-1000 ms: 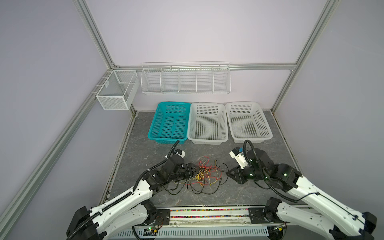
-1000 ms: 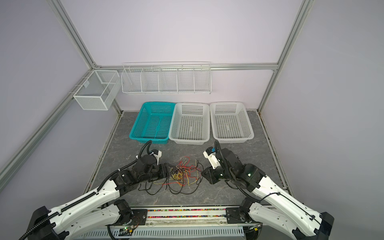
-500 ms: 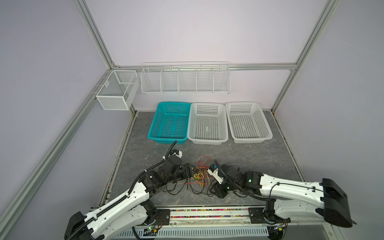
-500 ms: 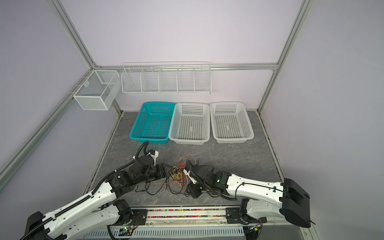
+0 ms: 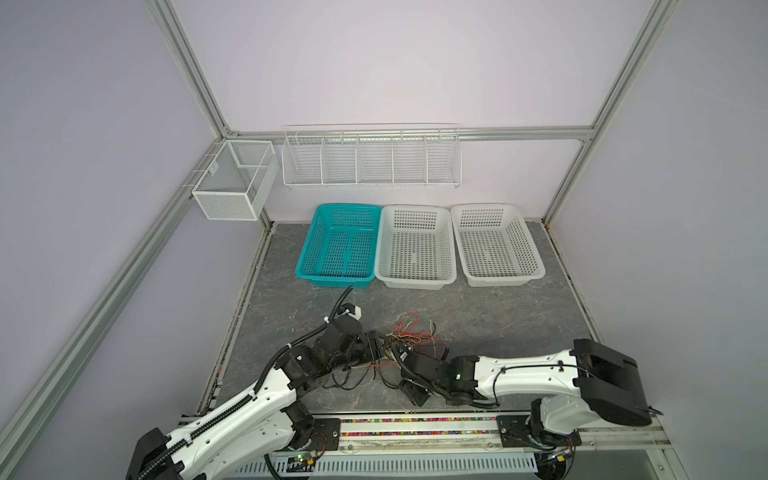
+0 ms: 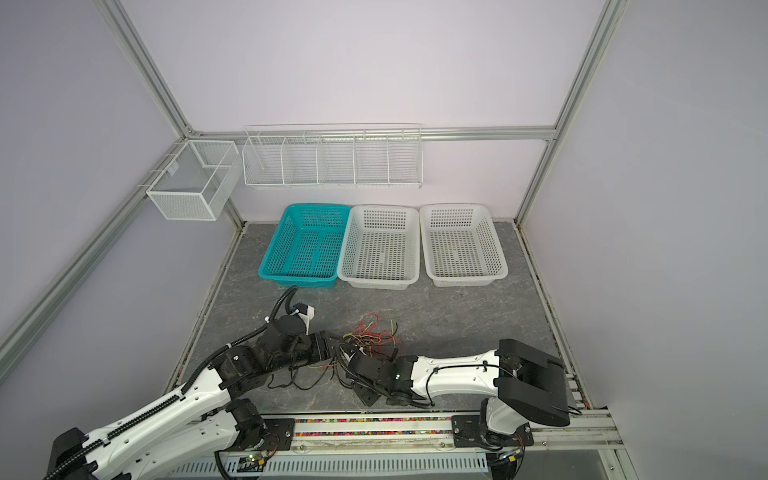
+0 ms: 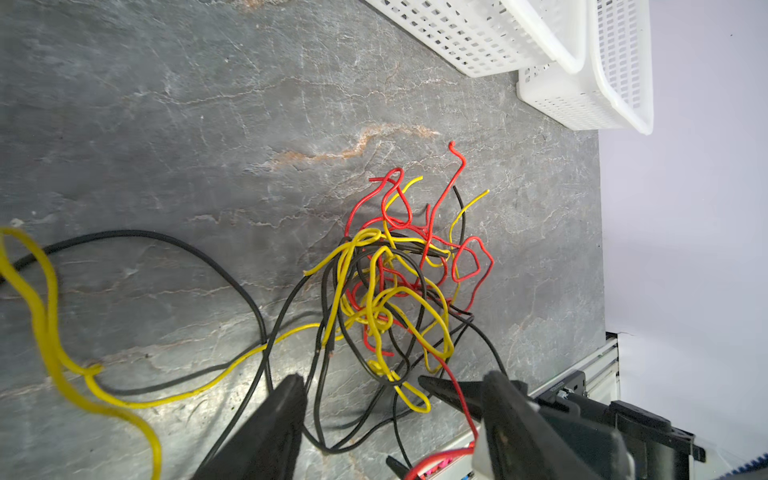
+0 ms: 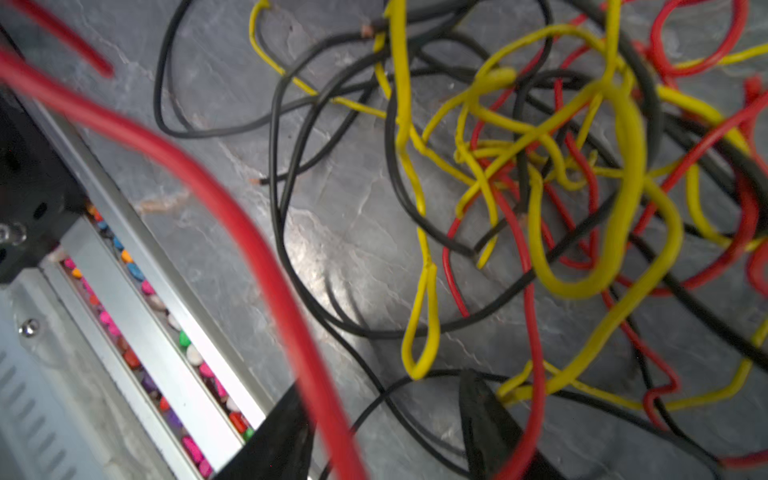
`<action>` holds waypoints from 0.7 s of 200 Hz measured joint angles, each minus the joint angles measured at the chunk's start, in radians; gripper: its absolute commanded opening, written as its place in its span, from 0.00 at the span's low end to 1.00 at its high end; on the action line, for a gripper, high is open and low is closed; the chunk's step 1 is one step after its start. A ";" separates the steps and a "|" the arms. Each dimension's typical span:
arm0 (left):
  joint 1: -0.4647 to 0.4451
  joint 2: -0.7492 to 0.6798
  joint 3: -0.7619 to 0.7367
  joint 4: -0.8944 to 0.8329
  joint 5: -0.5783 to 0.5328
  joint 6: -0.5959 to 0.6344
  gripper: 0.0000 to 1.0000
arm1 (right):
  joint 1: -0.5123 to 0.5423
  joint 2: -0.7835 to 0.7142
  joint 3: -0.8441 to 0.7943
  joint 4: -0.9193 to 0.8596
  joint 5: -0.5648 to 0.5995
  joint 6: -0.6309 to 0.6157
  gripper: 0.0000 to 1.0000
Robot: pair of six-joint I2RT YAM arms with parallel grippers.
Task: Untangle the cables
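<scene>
Cables in black, red and yellow lie knotted in one small heap on the grey, stone-patterned surface. The heap is close to the near edge and about mid-width, between the two arms. Seen close up, the knot is mostly yellow and red loops, with black strands threading through. Longer black and yellow lengths trail away from it across the surface.

The left hand sits low at the left side of the heap. Its fingers are spread well apart, black strands run through the gap, and nothing is pinched. The right hand reaches in from the right, also spread wide. A blurred red strand crosses the gap between its fingers, and the tangle lies just beyond.

Along the far side stand a teal basket on the left and two white baskets, touching side by side. Above them hang a wire rack and a mesh box; its small tag is too small to read. Coloured bits fill the slot of the rail along the near edge.
</scene>
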 measured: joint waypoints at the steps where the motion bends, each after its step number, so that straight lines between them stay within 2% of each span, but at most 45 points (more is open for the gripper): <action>1: 0.000 0.000 0.000 0.000 0.000 0.000 0.68 | 0.000 0.002 0.001 0.002 0.002 -0.001 0.58; 44: 0.001 -0.001 -0.008 -0.001 -0.010 0.000 0.68 | 0.001 0.053 0.005 0.088 -0.018 -0.021 0.60; 98: 0.006 -0.003 -0.010 -0.008 -0.029 0.000 0.68 | 0.013 0.142 0.012 0.167 -0.102 -0.028 0.58; 111: 0.007 -0.004 -0.010 -0.008 -0.029 0.000 0.68 | 0.014 0.155 0.019 0.188 -0.112 -0.032 0.50; 140: 0.007 -0.006 -0.010 -0.008 -0.029 0.000 0.68 | 0.018 0.169 0.023 0.210 -0.127 -0.033 0.20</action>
